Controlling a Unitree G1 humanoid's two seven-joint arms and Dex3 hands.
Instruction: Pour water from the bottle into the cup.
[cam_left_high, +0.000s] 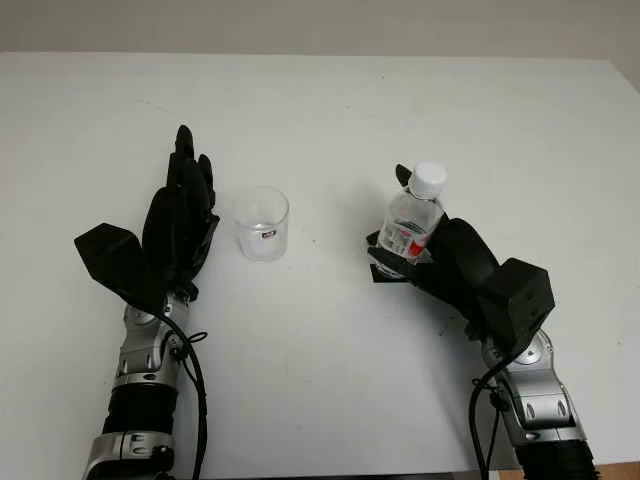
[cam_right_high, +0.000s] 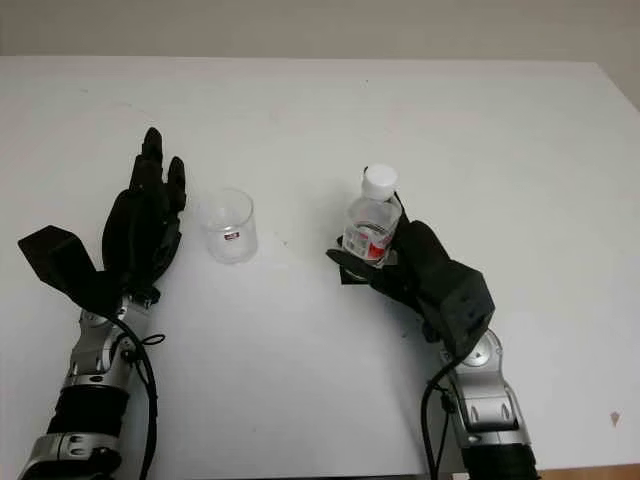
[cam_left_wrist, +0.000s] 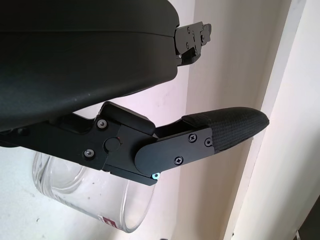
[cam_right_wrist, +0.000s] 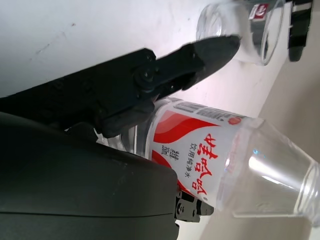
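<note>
Altogether, one bottle (cam_left_high: 411, 222), one cup (cam_left_high: 262, 224) and two hands sit on one white table (cam_left_high: 330, 110).

The right hand (cam_left_high: 425, 255) is opening around the bottle's lower body, its fingers (cam_right_wrist: 165, 80) on either side of the red and white label. The bottle stands roughly upright, leaning a little toward the far side, with its single white cap (cam_left_high: 428, 179) still on. It is right of the table's centre. I cannot tell whether its base touches the table, since the hand hides it.

The cup is clear glass and stands upright, mouth up, left of the bottle and well apart from it. A small red mark shows on its side. I cannot see any water in it.

The left hand (cam_left_high: 180, 220) is open and holds nothing. It is just left of the cup, palm side toward it, fingers pointing away from the robot. In the left wrist view one finger (cam_left_wrist: 220, 132) reaches past the cup's wall without touching it.
</note>
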